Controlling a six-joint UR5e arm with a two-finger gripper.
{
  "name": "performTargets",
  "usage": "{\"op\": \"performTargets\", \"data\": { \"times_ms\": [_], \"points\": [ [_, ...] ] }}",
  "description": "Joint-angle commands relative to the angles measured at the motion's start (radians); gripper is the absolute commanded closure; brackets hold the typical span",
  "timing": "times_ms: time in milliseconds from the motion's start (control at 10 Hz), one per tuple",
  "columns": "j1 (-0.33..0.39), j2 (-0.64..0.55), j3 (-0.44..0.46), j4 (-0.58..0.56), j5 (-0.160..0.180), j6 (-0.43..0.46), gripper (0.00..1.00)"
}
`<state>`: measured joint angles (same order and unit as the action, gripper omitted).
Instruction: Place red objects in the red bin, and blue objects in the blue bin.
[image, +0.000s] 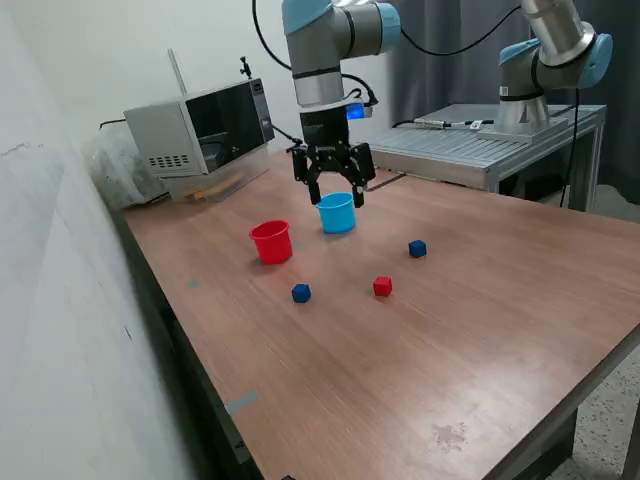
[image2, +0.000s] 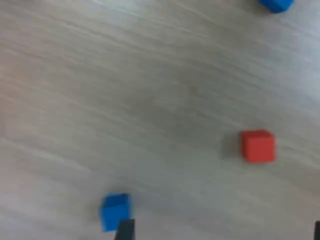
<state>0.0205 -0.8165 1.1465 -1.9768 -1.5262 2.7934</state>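
My gripper (image: 335, 188) hangs open high above the table, in front of the light blue cup (image: 337, 218), and nothing shows between its fingers. The red cup (image: 271, 243) stands upright close by, on the exterior view's left of the blue cup. One red cube (image: 382, 287) and two dark blue cubes (image: 301, 292) (image: 417, 248) lie on the table nearer the camera. A second red cube is not visible. The blurred wrist view shows the red cube (image2: 258, 146), one blue cube (image2: 115, 211) near a dark fingertip (image2: 126, 231), and the other blue cube (image2: 276, 5) at the frame edge.
A microwave-like grey box (image: 200, 130) stands at the back on the exterior view's left of the wooden table (image: 450, 350). A second robot arm (image: 545, 60) is mounted on a metal bench (image: 480, 145) behind the table. A white wall runs along the exterior view's left.
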Motion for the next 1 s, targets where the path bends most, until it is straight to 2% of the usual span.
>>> {"op": "performTargets", "data": {
  "times_ms": [0,500,900],
  "points": [
    [0.021,0.066,0.001,0.0,0.02,-0.017,0.0],
    [0.022,0.138,-0.002,-0.022,0.034,-0.029,0.0],
    [0.062,0.175,-0.007,-0.04,0.034,-0.029,0.0]
  ]
}}
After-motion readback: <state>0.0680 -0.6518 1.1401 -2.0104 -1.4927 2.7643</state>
